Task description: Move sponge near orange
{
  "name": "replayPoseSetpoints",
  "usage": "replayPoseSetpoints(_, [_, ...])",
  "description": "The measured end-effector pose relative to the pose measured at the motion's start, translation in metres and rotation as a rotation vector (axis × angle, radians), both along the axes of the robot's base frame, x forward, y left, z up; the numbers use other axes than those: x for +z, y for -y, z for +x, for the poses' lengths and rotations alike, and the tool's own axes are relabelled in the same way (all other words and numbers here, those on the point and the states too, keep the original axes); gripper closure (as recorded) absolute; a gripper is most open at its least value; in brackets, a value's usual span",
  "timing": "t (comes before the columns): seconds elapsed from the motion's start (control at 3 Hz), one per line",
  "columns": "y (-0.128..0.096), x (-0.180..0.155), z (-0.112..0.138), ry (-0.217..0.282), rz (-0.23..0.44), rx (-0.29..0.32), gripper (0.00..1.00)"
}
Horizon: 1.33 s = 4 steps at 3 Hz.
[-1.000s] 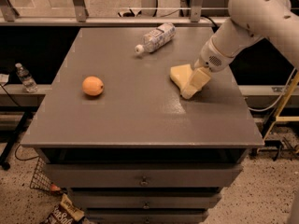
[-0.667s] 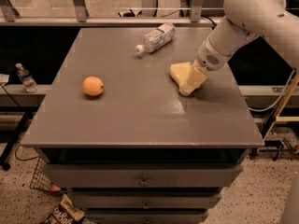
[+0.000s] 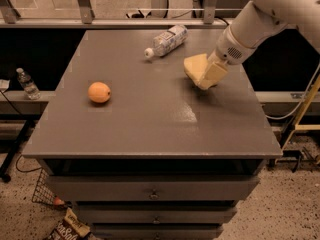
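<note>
Clamping sponge (image 3: 193, 65) — end effector (image 3: 210, 76) above table (image 3: 150, 121), right.

The arm (image 3: 272, 11) runs out of frame at the top and right edges, so its upper reach is lost. The end effector (image 3: 214, 76) sits over the bench's (image 3: 150, 129) far right side, clamped on the sponge (image 3: 194, 65) and covering that pad's right end. The print on the lying bottle (image 3: 167, 40) is too blurred to read. Down low, the bench's bottom drawer is sliced by the lower edge, and so is the snack packet (image 3: 67, 228) on the floor, its lettering unreadable.
</note>
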<state>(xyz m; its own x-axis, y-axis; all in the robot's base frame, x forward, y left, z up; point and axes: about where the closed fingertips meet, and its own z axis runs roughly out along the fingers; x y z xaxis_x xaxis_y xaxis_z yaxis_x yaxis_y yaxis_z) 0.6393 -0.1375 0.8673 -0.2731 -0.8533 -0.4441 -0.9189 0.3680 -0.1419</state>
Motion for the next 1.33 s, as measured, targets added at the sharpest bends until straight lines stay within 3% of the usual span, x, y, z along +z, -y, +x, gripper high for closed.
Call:
replayPoseSetpoints(0.33, [-0.001, -0.001, 0.000, -0.002, 0.000, 0.003, 1.00])
replayPoseSetpoints(0.67, [-0.001, -0.001, 0.000, -0.002, 0.000, 0.003, 1.00])
replayPoseSetpoints(1.0, [-0.030, 0.001, -0.003, 0.019, -0.002, 0.084, 1.00])
replayPoseSetpoints(1.33, [-0.072, 0.001, 0.001, 0.028, -0.022, 0.205, 1.00])
